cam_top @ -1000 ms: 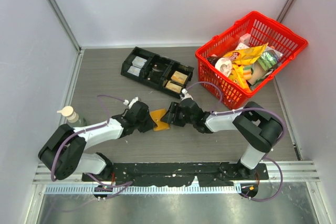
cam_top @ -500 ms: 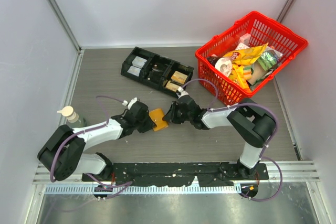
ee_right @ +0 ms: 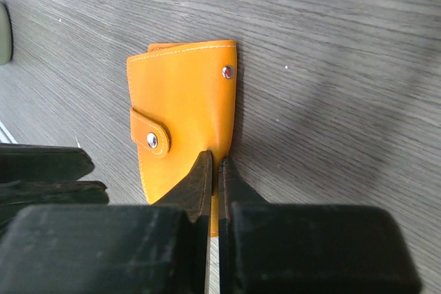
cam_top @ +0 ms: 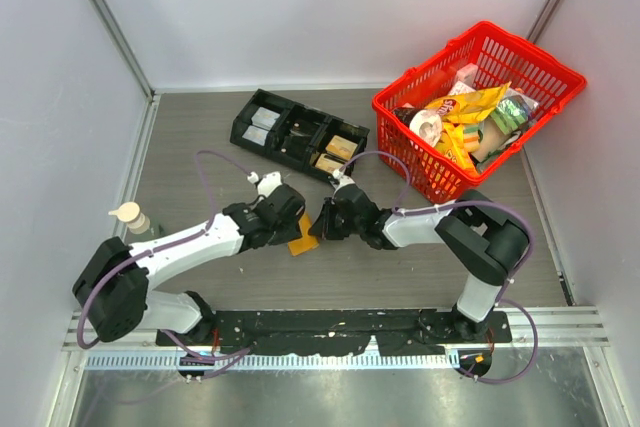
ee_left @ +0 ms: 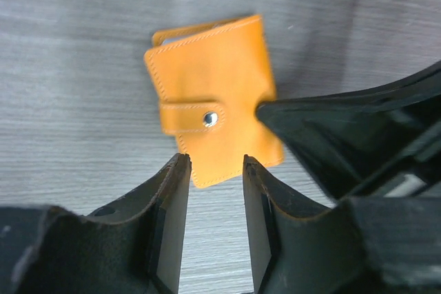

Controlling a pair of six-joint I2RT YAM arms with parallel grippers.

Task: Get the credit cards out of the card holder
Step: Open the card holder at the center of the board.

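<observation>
While left fingers (ee_left: pixel 167 201) gape, right fingers (ee_right: pixel 199 178) pinch the card holder (ee_right: pixel 182 105) by its edge.

Robotics lab test cell. White panel walls (cam_top: pixel 300 7) and metal corner post (cam_top: pixel 108 17) enclose grey wood-grain tabletop (cam_top: pixel 200 162). Left arm (cam_top: pixel 180 242) and right arm (cam_top: pixel 430 222) bolted to metal rail (cam_top: pixel 340 322) along near edge. Staged props: red basket (cam_top: pixel 405 142) at far right corner, black tray (cam_top: pixel 243 119) near far edge.
</observation>
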